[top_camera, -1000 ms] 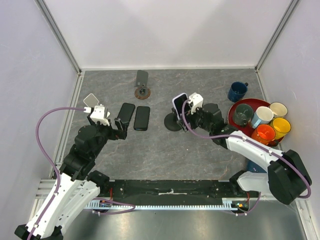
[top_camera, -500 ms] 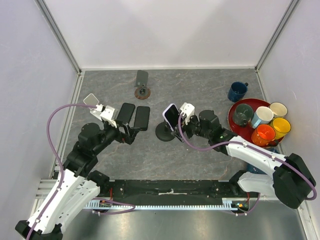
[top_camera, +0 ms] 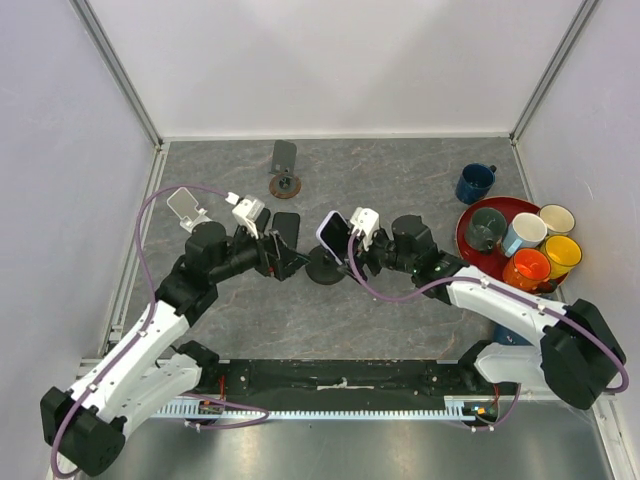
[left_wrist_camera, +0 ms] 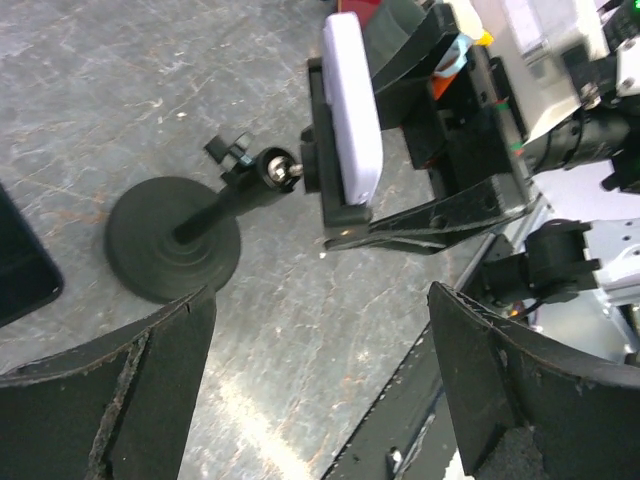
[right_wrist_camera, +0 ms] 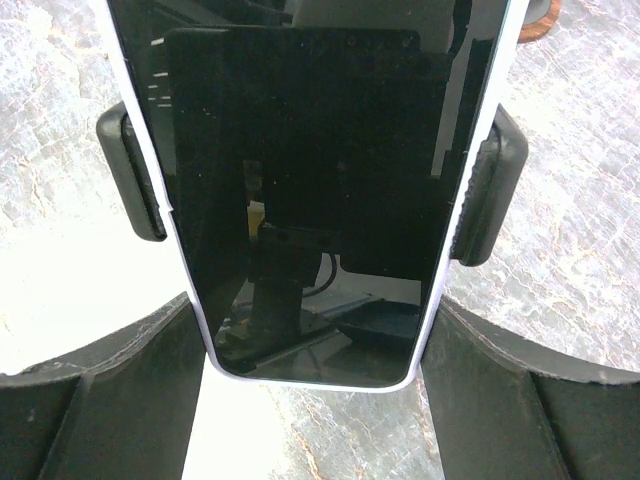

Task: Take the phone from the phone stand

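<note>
The phone (right_wrist_camera: 310, 170), dark-screened in a lavender case, sits in the clamps of the black phone stand (right_wrist_camera: 490, 195). My right gripper (right_wrist_camera: 315, 305) is shut on the phone's lower end, one finger against each side edge. From above, the phone (top_camera: 333, 231) tilts over the stand's round base (top_camera: 322, 266), with the right gripper (top_camera: 346, 246) just right of it. My left gripper (top_camera: 292, 262) is open and empty, just left of the base. In the left wrist view the base (left_wrist_camera: 172, 238) lies beyond the left finger, and the phone (left_wrist_camera: 352, 110) is edge-on above.
A dark phone (top_camera: 285, 226) lies flat behind the left gripper. Another stand (top_camera: 285, 170) stands at the back, and a white one (top_camera: 183, 207) at the left. A blue mug (top_camera: 475, 183) and a red tray (top_camera: 497, 207) of mugs are at the right.
The right gripper has moved left, and the phone and its stand have slid along with it. The left arm has swung right, up to the stand's base.
</note>
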Tool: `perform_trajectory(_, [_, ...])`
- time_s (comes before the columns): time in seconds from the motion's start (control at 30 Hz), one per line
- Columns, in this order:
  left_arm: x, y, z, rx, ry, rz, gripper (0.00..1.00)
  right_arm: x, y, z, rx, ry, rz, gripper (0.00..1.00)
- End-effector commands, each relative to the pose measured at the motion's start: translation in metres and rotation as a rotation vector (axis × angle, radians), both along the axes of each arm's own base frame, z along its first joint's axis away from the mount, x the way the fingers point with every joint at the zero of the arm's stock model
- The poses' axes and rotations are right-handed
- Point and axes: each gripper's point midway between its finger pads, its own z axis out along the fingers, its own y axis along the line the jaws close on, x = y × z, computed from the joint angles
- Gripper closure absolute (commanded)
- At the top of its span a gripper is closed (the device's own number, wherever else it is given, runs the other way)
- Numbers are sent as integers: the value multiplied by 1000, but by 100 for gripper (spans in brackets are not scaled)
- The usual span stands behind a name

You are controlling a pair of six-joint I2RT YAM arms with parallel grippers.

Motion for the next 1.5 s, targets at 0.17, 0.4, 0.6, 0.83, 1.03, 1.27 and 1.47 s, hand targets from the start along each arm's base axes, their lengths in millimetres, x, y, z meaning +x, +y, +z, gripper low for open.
perform_trajectory(0.17, [24, -32, 60, -112, -56, 33, 14, 2, 17, 15, -4, -46, 82, 45])
perform_trajectory(0.4, [48, -40, 45, -9, -54, 129, 23, 6, 13, 12, -19, -51, 56, 33])
perform_trajectory(0.6, [54, -54, 39, 49, -50, 124, 25, 10, 10, 12, -25, -65, 28, 25])
perform_trajectory(0.83, [54, -51, 42, 47, -65, 152, 25, 11, 4, 17, 3, -80, -14, 7])
perform_trajectory(1.03, [54, -36, 52, 23, -117, 215, 21, 10, -1, 33, 40, -105, -51, 2])
perform_trajectory(1.27, [51, -14, 45, -58, -190, 312, 16, 7, -13, 61, 110, -122, -124, 2])
perform_trajectory(1.47, [46, 4, -28, -15, -289, 334, 13, 0, -29, 87, 186, -113, -206, 2])
